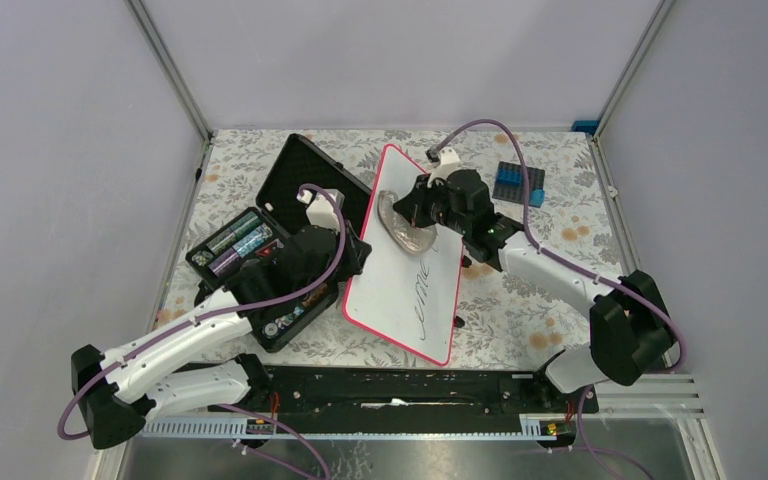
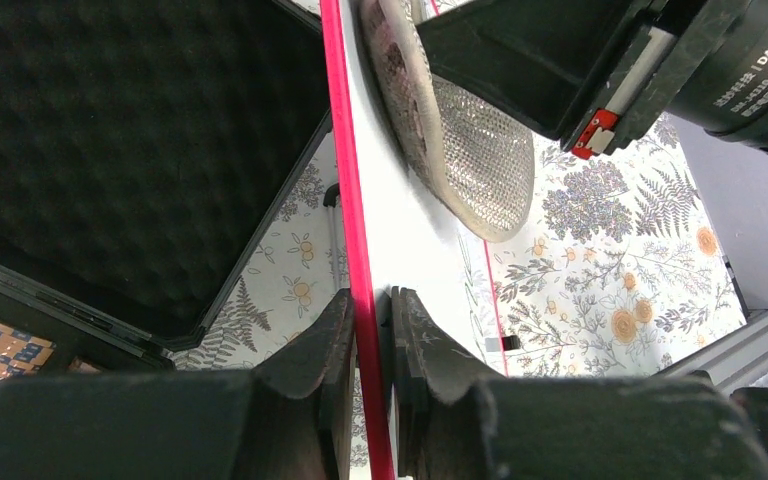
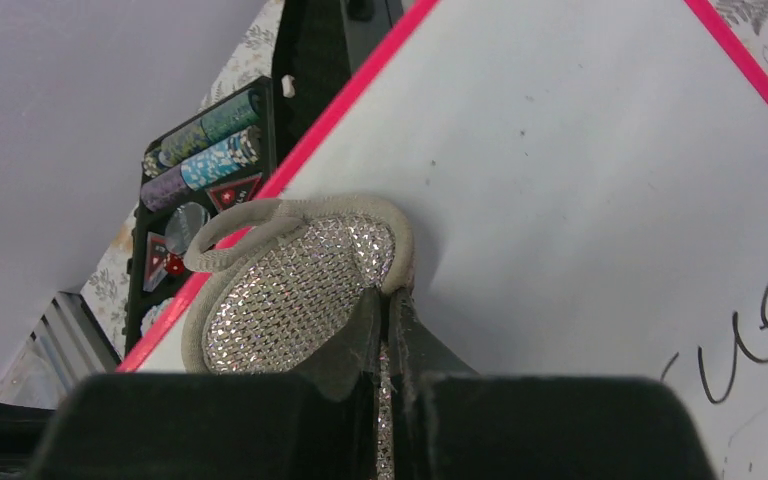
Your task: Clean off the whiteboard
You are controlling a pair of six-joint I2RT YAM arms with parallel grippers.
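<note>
Left pincer [image 2: 370, 312] clamps whiteboard [image 1: 400, 290], lengthwise near-to-far.

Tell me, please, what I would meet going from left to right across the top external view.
Open black foam-lined case → whiteboard → blue studded plate. The glittery pad overlaps the whiteboard, so I left it out.

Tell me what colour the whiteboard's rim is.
Bright pinkish red, clearest in the left wrist view, where the whiteboard rim runs up the frame.

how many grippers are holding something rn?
2: left gripper clamps the whiteboard by its red left rim; right gripper holds a sparkly silver pad on its far half.
</note>
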